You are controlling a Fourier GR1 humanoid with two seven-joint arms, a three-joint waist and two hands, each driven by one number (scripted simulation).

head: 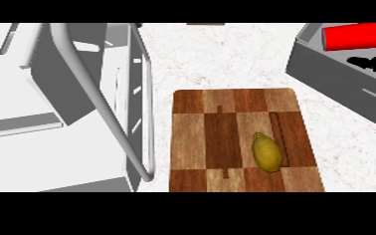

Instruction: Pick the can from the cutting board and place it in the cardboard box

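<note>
A checkered wooden cutting board (220, 129) lies on the speckled counter at lower centre. On its right half rests a yellow-green oval fruit (266, 152); no can shows on the board. At the upper right stands a grey open box (323, 74), tilted in the view. Inside it at the right edge is a bright red object (351, 36). Just below that sits a black shape (362, 61) that may be part of my right hand; it does not touch the red object. No forearm is visible, and my left hand does not show.
A large white and grey structure with a curved metal rail (95, 94) fills the left side, next to the board's left edge. Bare speckled counter (220, 55) lies between it and the box.
</note>
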